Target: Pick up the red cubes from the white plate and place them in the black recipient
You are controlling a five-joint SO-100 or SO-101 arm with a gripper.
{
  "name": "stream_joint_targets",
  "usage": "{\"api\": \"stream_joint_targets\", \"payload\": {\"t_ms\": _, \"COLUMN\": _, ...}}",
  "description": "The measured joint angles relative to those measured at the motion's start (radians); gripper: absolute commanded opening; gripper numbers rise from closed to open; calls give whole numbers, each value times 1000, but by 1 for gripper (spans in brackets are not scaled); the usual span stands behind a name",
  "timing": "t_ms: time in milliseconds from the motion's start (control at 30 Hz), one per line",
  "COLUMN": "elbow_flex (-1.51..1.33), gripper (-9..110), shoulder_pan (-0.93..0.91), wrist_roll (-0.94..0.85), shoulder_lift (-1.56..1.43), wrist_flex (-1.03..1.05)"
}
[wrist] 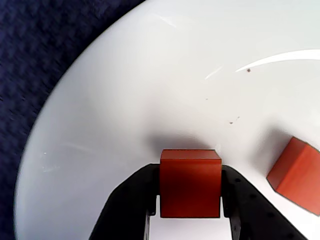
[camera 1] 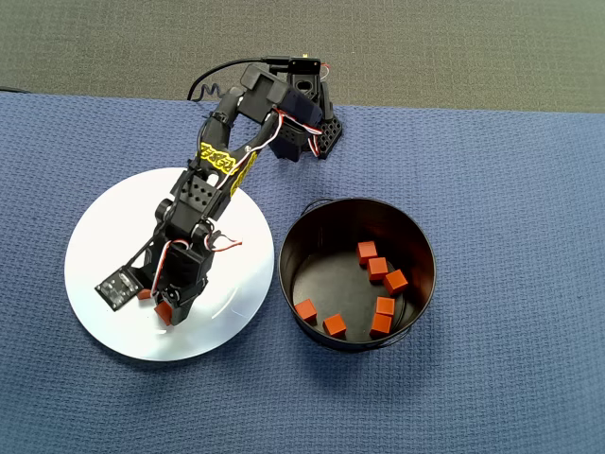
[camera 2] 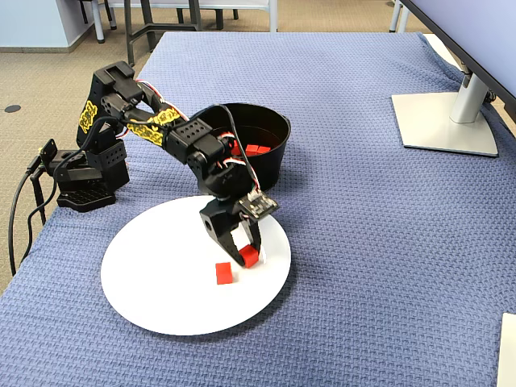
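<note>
A red cube (wrist: 190,183) is clamped squarely between the narrowed jaws of the gripper (wrist: 190,210), low over the white plate (wrist: 125,100). A second cube (wrist: 296,171) is left just beside it. A straight lift is needed before the black recipient (camera 1: 416,236) beyond the plate is reached.

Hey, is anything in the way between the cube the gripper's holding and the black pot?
Nothing visible blocks it. The gripper is closed on one red cube over the white plate. The black pot sits just beside the plate in the overhead view; only its wall has to be cleared. The other loose cube lies away from that path.
</note>
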State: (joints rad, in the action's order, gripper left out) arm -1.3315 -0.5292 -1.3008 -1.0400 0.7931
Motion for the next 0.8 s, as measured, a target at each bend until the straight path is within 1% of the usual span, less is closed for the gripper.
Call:
{"api": "stream_joint_targets", "payload": {"t_ms": 200, "elbow_flex": -63, "gripper": 0, "shoulder_pan": 3, "wrist_roll": 175, "shoulder_lift": -241, "wrist_flex": 77}}
{"api": "stream_joint_targets", "payload": {"t_ms": 433, "elbow_flex": -310, "gripper": 0, "shoulder_pan": 61, "wrist_roll": 255, "shoulder_lift": -606, "wrist_flex": 115}}
{"api": "stream_joint_targets", "payload": {"t_ms": 633, "elbow_flex": -408, "gripper": 0, "shoulder_pan": 218, "wrist_roll": 379, "shoulder_lift": -885, "wrist_flex": 202}}
{"api": "stream_joint_targets", "payload": {"t_ms": 800, "elbow_flex": -499, "gripper": 0, "shoulder_pan": 417, "wrist_roll": 448, "shoulder_lift": -1034, "wrist_flex": 218}}
